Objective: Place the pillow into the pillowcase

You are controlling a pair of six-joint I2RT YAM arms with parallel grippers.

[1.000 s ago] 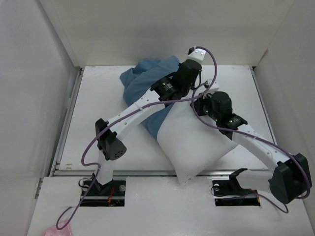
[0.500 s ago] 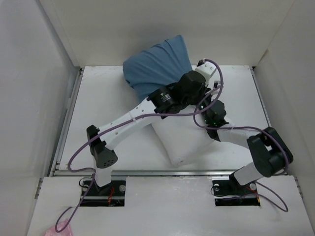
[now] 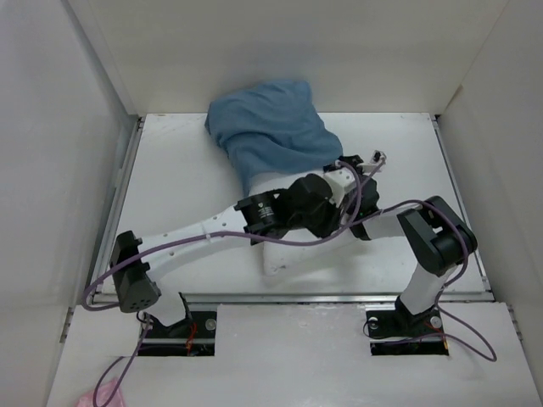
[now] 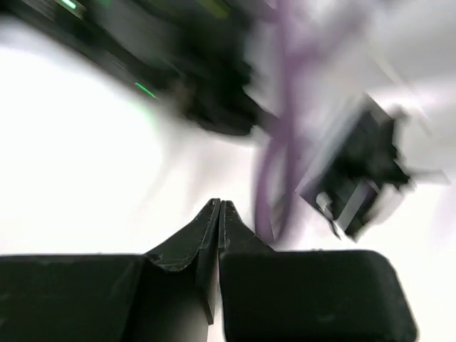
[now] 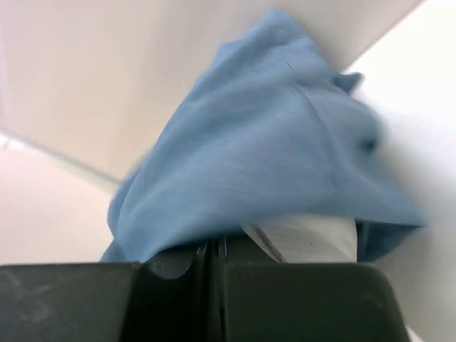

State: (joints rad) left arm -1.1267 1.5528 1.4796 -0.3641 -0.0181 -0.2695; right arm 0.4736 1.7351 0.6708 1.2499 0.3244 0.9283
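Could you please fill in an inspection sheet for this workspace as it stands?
Surface: white table, carrying the pillow and pillowcase.
Job's things: blue pillowcase covers the far part of the white pillow; its near end sticks out.
Clutter: small pink object on the near ledge, left corner.
Claws: left claw shut, holding nothing; right claw shut at the pillowcase's edge, grip on it cannot be told.
Cables: purple cables loop off both arms, one across the pillow.
Surroundings: white walls on three sides.
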